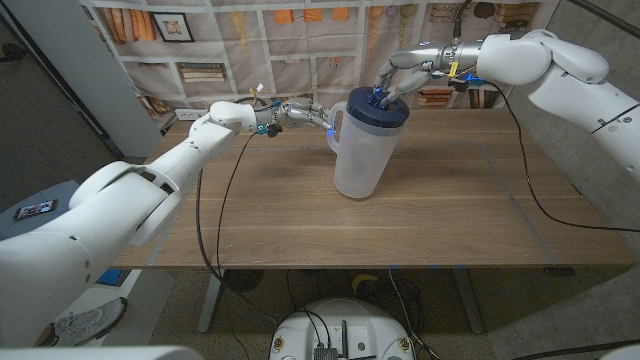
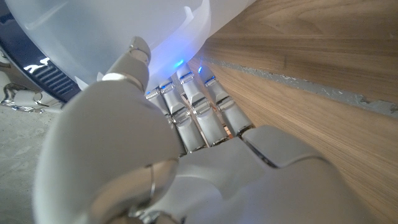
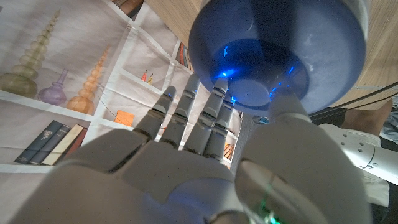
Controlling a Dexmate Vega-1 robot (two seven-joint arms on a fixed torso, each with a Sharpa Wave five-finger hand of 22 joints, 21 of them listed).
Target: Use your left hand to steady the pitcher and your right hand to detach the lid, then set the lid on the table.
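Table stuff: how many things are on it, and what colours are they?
Clear frosted pitcher: 1
Dark blue lid, on the pitcher: 1
Total: 2

- The pitcher [image 1: 358, 160] at frame centre is frosted translucent white.
- Its lid [image 1: 378, 112] is dark navy blue.
- The desk [image 1: 300, 215] shows light brown wood grain.
- Each robot hand is silver-grey: left [image 1: 300, 113], right [image 1: 400, 80].

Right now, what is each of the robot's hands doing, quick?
Left hand: grips the pitcher by its handle side.
Right hand: fingers on the dark blue lid, which still sits on the pitcher; whether they grip it cannot be told.
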